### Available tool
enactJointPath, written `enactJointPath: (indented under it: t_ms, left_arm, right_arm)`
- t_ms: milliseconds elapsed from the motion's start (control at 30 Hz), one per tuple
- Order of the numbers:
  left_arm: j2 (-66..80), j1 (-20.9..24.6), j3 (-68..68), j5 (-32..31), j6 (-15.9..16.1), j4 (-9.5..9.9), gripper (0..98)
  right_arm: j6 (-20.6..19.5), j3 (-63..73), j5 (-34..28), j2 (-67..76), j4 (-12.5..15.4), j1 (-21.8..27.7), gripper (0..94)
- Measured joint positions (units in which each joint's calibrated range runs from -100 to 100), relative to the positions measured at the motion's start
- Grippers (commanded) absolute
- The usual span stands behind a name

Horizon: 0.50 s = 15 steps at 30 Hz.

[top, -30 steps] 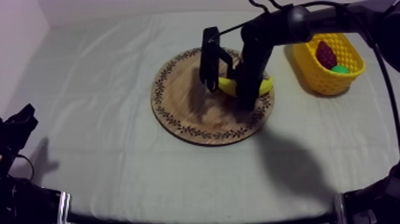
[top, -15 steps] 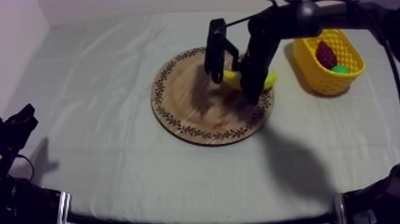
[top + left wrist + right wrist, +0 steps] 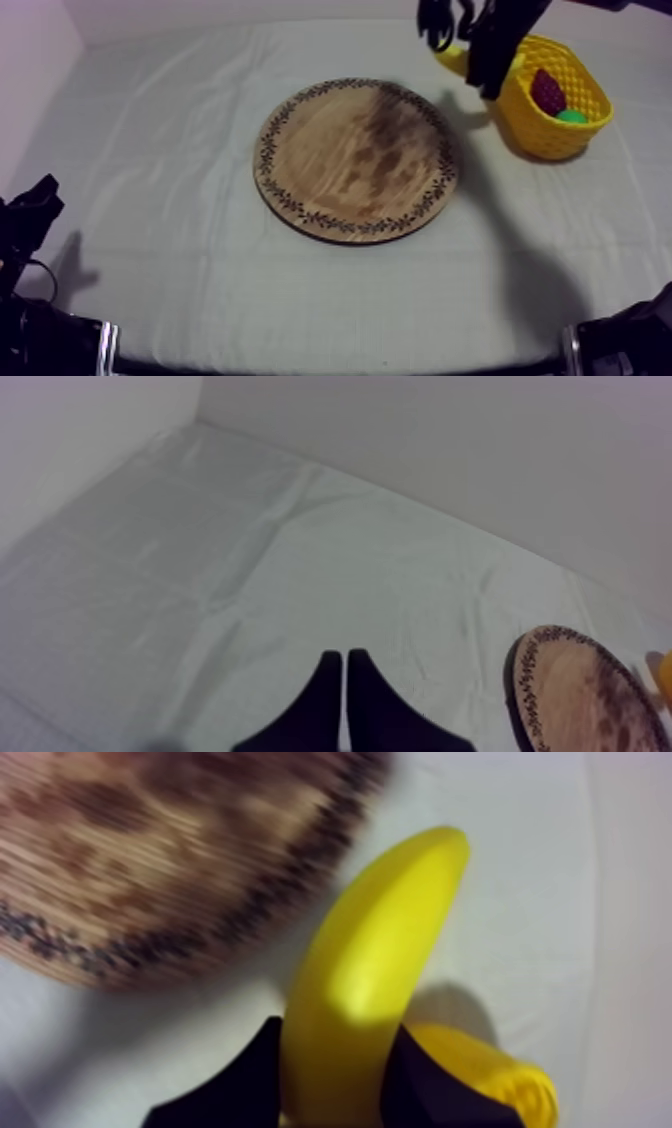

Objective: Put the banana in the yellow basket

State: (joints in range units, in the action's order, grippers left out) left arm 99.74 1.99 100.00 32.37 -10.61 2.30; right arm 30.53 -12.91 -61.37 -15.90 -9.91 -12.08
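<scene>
Yellow banana (image 3: 370, 952) in right claw (image 3: 330, 1062) beside yellow basket (image 3: 545, 135)

Board (image 3: 355, 160) mid-table, basket (image 3: 540, 135) right of it, banana (image 3: 451, 60) just left of basket

Cloth: a grey-white cloth (image 3: 170, 200) covers the whole table and is lightly creased. From the left wrist, long folds run across it toward the far corner.
Walls: a pale back wall (image 3: 220, 12) lines the table's far edge. A side wall (image 3: 30, 50) meets it at the far left corner.
Red: a small red fruit (image 3: 547, 92), dark in tone, sits at the table's far right.
Green: a rounded green fruit (image 3: 572, 116), kind unclear, lies just beside it on the near side.
</scene>
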Motion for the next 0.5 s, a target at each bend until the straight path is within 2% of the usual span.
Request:
enactJointPath:
  t_ms: [333,500]
  left_arm:
    - [0.0,0.0,0.0,0.0,0.0,0.0,0.1]
    - [0.0,0.0,0.0,0.0,0.0,0.0,0.1]
  right_arm:
    - [4.48,1.72,-1.21,2.95,1.35,8.26,22.1]
    - [5.81,-0.04,1.61,3.0,1.35,11.61,22.8]
